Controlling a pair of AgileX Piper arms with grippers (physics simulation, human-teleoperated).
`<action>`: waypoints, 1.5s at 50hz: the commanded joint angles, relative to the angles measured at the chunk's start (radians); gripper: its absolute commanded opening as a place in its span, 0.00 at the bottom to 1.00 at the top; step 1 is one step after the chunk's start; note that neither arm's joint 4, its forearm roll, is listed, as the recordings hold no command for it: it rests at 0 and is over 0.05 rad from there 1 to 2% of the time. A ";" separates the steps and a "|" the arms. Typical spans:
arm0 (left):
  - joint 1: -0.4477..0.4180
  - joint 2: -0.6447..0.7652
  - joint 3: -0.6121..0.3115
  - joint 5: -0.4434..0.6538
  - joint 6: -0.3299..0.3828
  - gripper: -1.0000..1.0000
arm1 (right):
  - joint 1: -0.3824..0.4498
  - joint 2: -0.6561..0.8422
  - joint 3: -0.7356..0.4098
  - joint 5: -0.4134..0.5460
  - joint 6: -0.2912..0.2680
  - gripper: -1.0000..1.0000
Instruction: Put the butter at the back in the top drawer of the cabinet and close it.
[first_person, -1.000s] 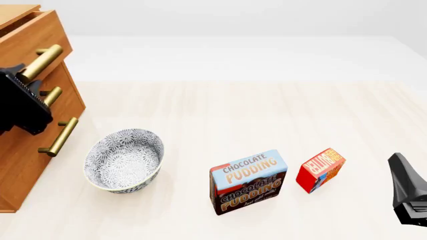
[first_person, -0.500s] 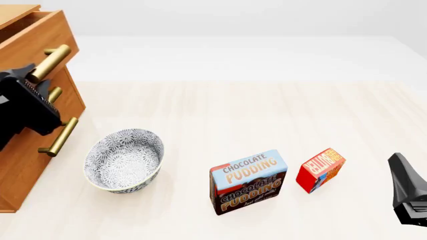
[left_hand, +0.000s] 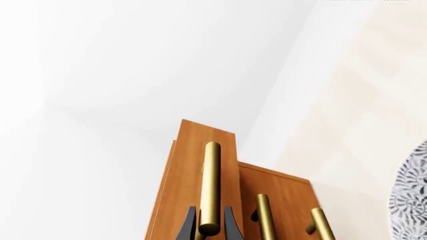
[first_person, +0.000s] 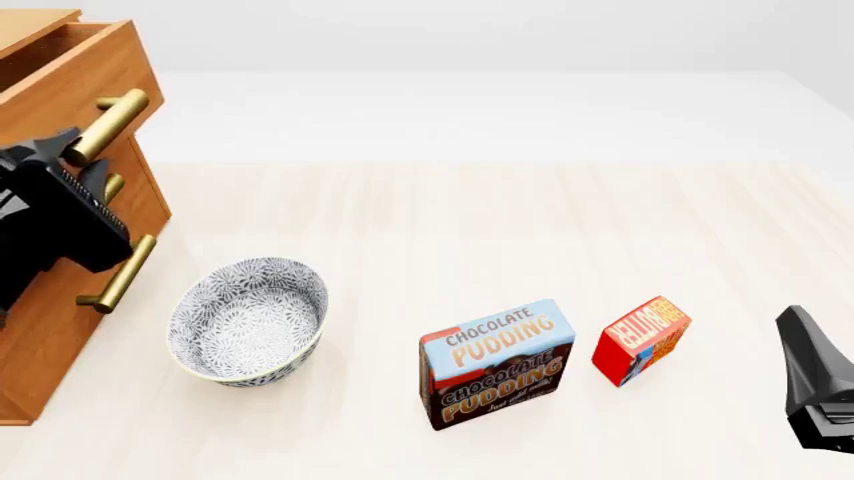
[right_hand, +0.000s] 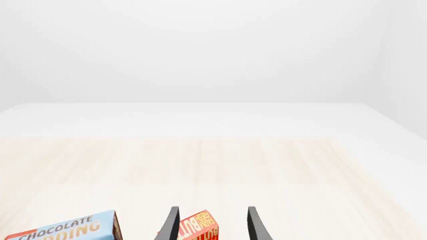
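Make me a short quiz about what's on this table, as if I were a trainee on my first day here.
1. True or false: the left gripper has its jaws around the top drawer's handle.
2. Which thing stands nearest the butter? A) the bowl B) the pudding box C) the cabinet
3. Fill in: the right gripper's jaws stand ____, with the butter just ahead of them.

Key: 1 true; 2 B; 3 open.

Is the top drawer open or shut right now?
Open: the top drawer juts forward of the two below, and the left gripper straddles its handle.
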 joint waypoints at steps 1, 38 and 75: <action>-0.028 0.071 0.019 0.034 0.002 0.00 | 0.000 0.000 0.000 0.000 0.000 1.00; -0.062 0.091 0.013 0.015 0.028 0.00 | 0.000 0.000 0.000 0.000 0.000 1.00; -0.062 0.091 0.013 0.015 0.028 1.00 | 0.000 0.000 0.000 0.000 0.000 1.00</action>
